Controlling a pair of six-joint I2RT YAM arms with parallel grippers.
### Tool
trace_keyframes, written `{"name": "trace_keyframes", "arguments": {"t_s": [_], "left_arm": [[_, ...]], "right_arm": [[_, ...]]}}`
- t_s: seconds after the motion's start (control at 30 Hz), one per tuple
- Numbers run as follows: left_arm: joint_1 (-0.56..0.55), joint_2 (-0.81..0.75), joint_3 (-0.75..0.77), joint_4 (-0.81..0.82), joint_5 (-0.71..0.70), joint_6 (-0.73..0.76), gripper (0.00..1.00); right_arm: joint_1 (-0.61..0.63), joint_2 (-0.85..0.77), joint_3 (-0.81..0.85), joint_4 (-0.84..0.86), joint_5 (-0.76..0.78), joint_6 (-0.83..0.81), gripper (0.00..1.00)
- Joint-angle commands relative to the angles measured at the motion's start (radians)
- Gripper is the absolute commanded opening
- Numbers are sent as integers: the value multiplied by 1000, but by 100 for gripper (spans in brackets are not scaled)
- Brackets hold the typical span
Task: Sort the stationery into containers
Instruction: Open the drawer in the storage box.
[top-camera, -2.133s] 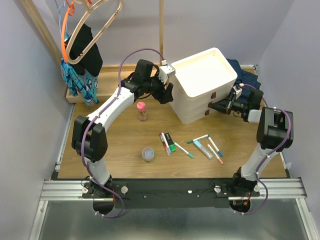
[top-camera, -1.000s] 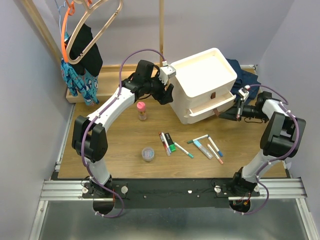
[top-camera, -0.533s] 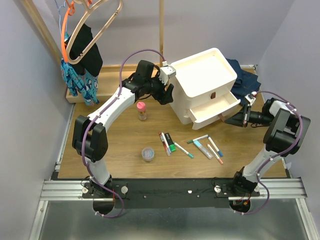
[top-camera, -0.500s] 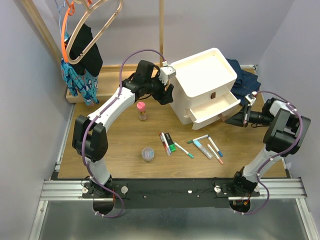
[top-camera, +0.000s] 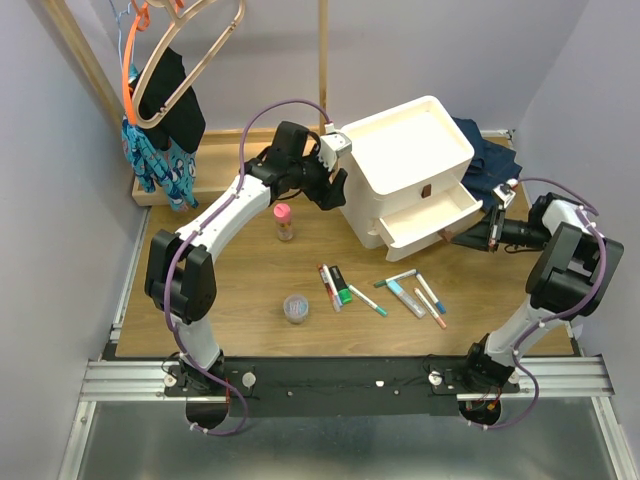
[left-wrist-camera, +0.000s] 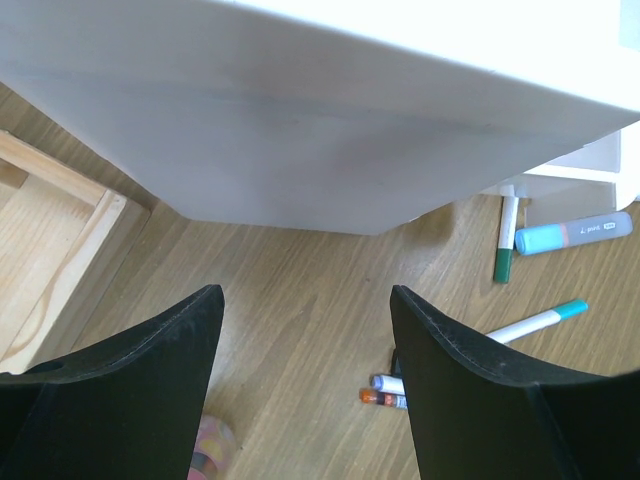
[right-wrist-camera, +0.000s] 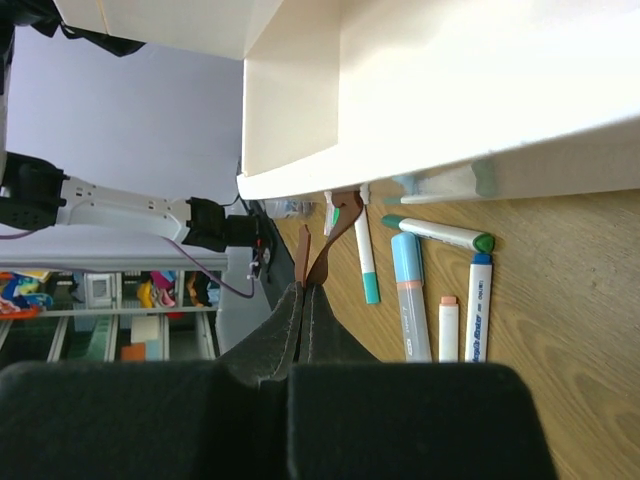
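Observation:
The white three-drawer unit (top-camera: 405, 150) stands at the back right. One drawer (top-camera: 428, 215) below the top one stands pulled out, and it looks empty. My right gripper (top-camera: 468, 239) is shut on its brown pull tab (right-wrist-camera: 322, 250), just off the drawer's front. My left gripper (top-camera: 336, 190) is open, its fingers (left-wrist-camera: 130, 380) near the unit's left side (left-wrist-camera: 330, 110). On the table lie the slim markers (top-camera: 430, 295), the pale blue tube (top-camera: 405, 297), the black-and-green marker (top-camera: 341, 285), the clear tub (top-camera: 296, 308) and the pink-capped bottle (top-camera: 284, 221).
A wooden rack base (top-camera: 215, 170) with hangers and hung clothes (top-camera: 160, 130) stands at the back left. Dark blue cloth (top-camera: 490, 160) lies behind the unit at the right. Walls close in on both sides.
The right gripper has drawn the drawer out by its tab, towards the right and front. In the last half second it barely moved. The left arm has stayed put.

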Motion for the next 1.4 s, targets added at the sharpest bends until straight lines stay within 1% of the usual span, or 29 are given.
{"name": "trace_keyframes", "arguments": {"t_s": [0.0,0.17,0.43,0.73,0.77,0.83,0.87,0.97,1.07,1.2,1.3,1.37], "left_arm": [[-4,-27,-13,6,-27,14,77],[-4,-27,-19,9,-22,12,77],[-4,-50,-55,11,-30,15,76],[-4,-50,-49,9,-33,15,77],[-4,-48,-49,11,-33,15,77],[-4,-45,-46,9,-42,17,77],[-4,-47,-45,8,-48,23,78],[-1,-50,-23,-14,-83,54,80],[13,-59,-3,-49,-111,96,84],[34,-88,1,-122,-149,185,88],[55,-94,-2,-184,-220,251,93],[80,-87,13,-256,-232,313,94]], "right_arm": [[-10,-46,30,-72,17,26,1],[-11,-27,30,-72,22,29,1],[-20,-62,32,-72,17,31,1],[-30,-39,33,-72,22,32,1],[-28,-29,33,-72,22,32,12],[-28,-6,33,-72,22,32,22],[-28,0,32,-72,20,31,29],[-30,-6,35,-72,20,31,38],[-28,-38,39,-72,20,34,41],[-30,-70,62,-72,26,49,42],[-30,-102,76,-72,34,55,42],[-30,-114,92,-72,43,57,43]]}}
